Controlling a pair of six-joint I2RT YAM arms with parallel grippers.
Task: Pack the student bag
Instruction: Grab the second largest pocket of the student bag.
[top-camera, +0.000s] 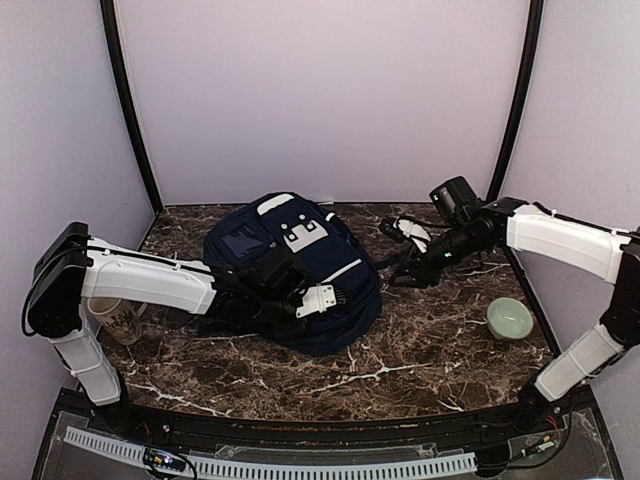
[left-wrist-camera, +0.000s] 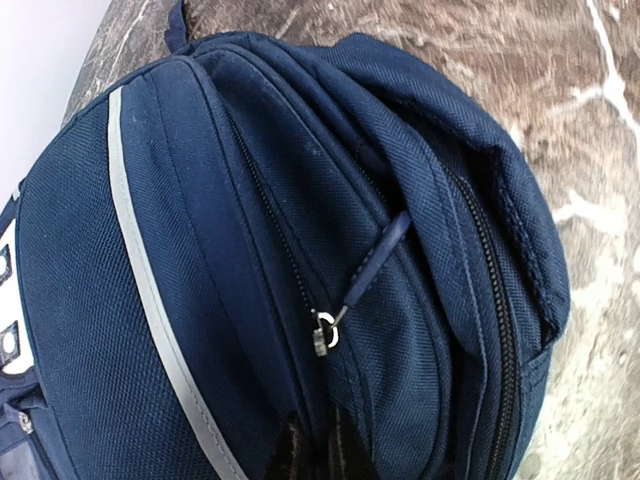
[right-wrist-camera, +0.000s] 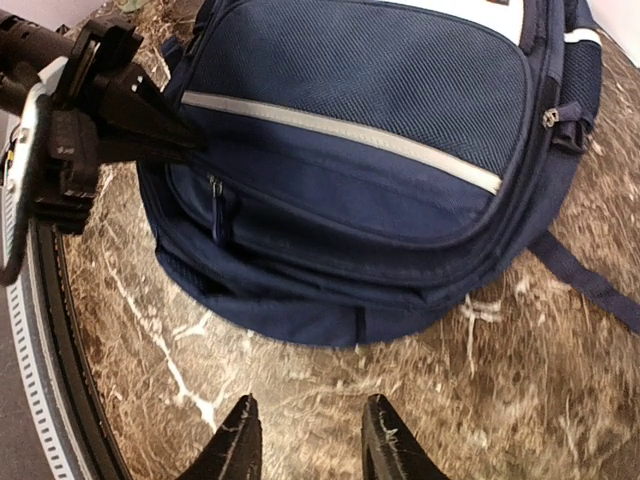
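Observation:
The student bag, navy blue with a thin white stripe, lies in the middle of the marble table. It fills the left wrist view and shows in the right wrist view. My left gripper is pressed against the bag's near side, and its dark fingertips pinch a fold of fabric just below a metal zip slider with a blue cord pull. My right gripper is open and empty, low over the table a little short of the bag's right side; it also shows in the top view.
A pale green bowl sits on the table at the right. A patterned mug stands under my left arm at the left. A small black and white object lies behind my right gripper. A bag strap trails over the table.

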